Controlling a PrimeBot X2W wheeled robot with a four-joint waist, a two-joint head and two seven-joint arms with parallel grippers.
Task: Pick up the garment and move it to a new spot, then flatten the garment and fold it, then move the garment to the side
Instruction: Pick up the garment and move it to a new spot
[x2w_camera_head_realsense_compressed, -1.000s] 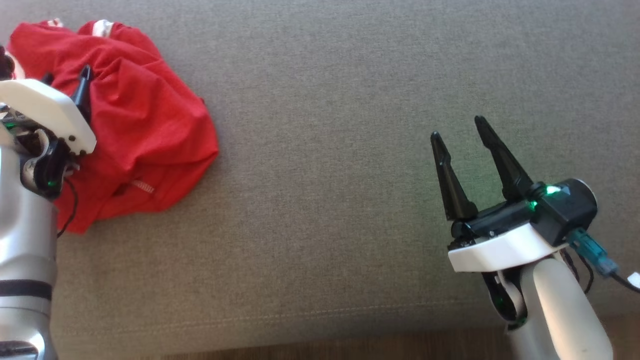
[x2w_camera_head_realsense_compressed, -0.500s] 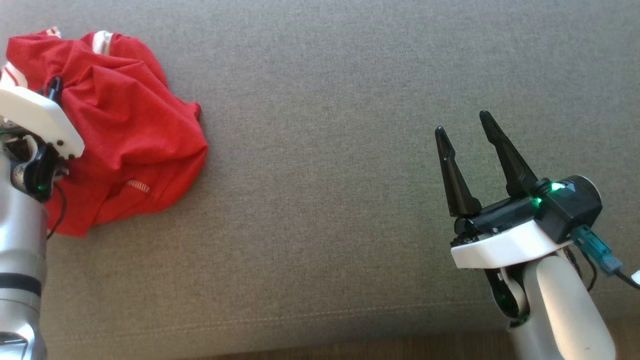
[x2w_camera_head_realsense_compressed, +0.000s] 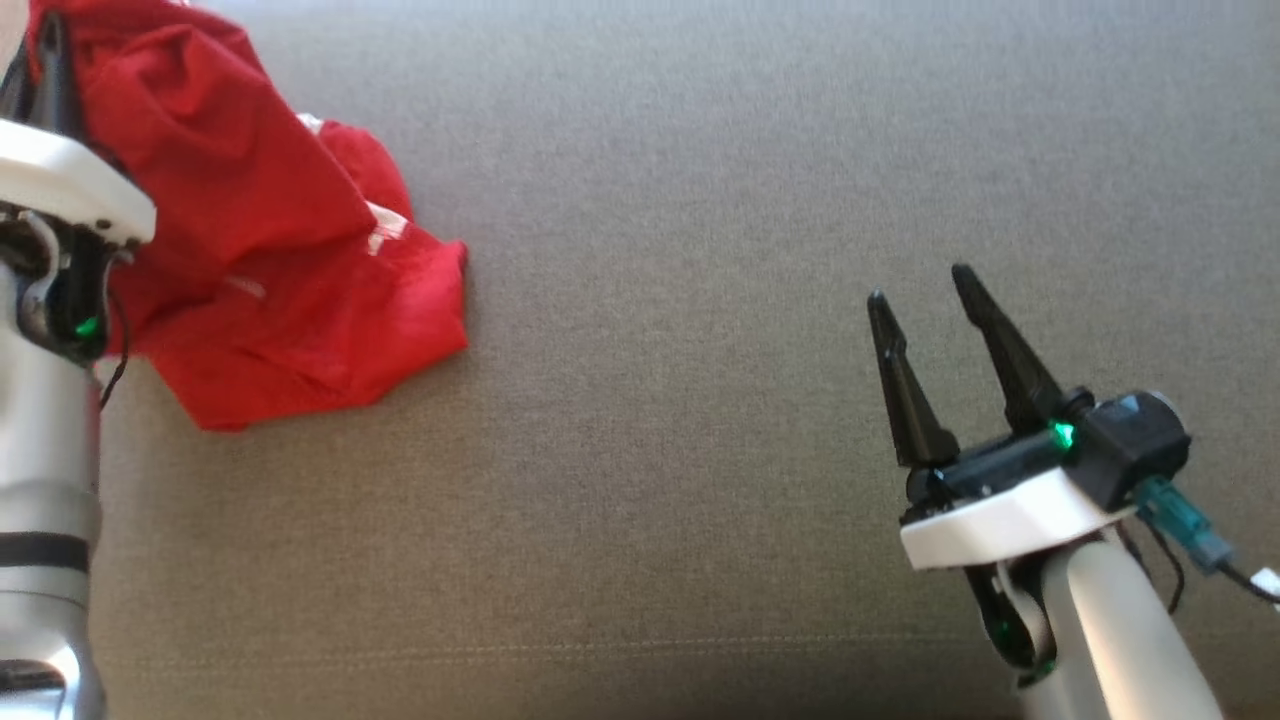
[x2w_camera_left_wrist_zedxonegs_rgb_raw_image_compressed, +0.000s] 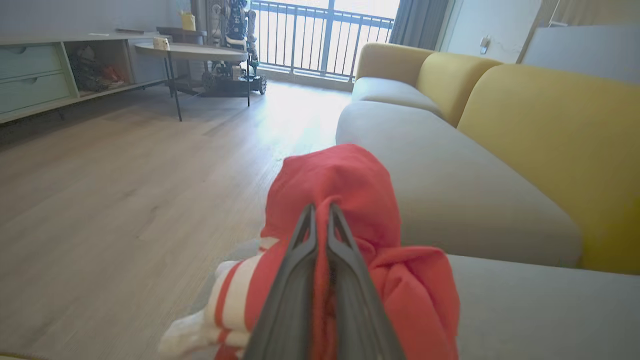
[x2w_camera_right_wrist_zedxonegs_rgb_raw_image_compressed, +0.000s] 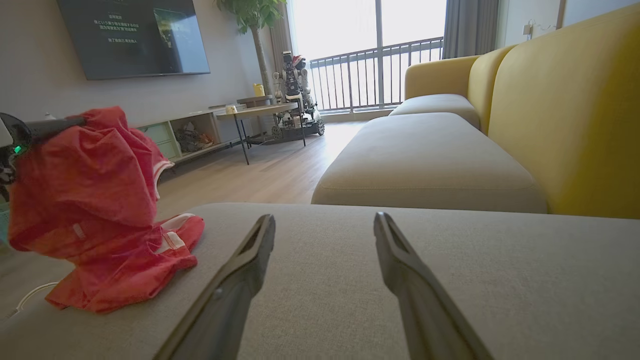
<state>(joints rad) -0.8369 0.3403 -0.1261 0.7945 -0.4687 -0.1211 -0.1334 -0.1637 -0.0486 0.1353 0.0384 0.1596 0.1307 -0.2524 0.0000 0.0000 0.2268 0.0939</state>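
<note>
A red garment (x2w_camera_head_realsense_compressed: 270, 250) with white-striped trim hangs partly lifted at the left end of the grey sofa seat (x2w_camera_head_realsense_compressed: 700, 300), its lower folds still resting on the cushion. My left gripper (x2w_camera_left_wrist_zedxonegs_rgb_raw_image_compressed: 321, 210) is shut on a bunch of the red garment (x2w_camera_left_wrist_zedxonegs_rgb_raw_image_compressed: 345, 185), which drapes over its fingertips. In the right wrist view the garment (x2w_camera_right_wrist_zedxonegs_rgb_raw_image_compressed: 95, 200) hangs from the left gripper's dark fingers (x2w_camera_right_wrist_zedxonegs_rgb_raw_image_compressed: 55, 122). My right gripper (x2w_camera_head_realsense_compressed: 925, 285) stands open over the bare seat at the lower right, far from the cloth, nothing between its fingers (x2w_camera_right_wrist_zedxonegs_rgb_raw_image_compressed: 240, 270).
The sofa's yellow backrest (x2w_camera_right_wrist_zedxonegs_rgb_raw_image_compressed: 565, 110) rises behind the seat, and a second grey cushion (x2w_camera_right_wrist_zedxonegs_rgb_raw_image_compressed: 430, 160) continues beyond. Wooden floor (x2w_camera_left_wrist_zedxonegs_rgb_raw_image_compressed: 125, 175) lies off the seat's front edge, with a round table (x2w_camera_left_wrist_zedxonegs_rgb_raw_image_compressed: 195, 50) and low cabinet (x2w_camera_left_wrist_zedxonegs_rgb_raw_image_compressed: 35, 75) farther away.
My left gripper closed on the garment and raised it, pulling the bundle up and stretching it out. The right gripper has barely shifted.
</note>
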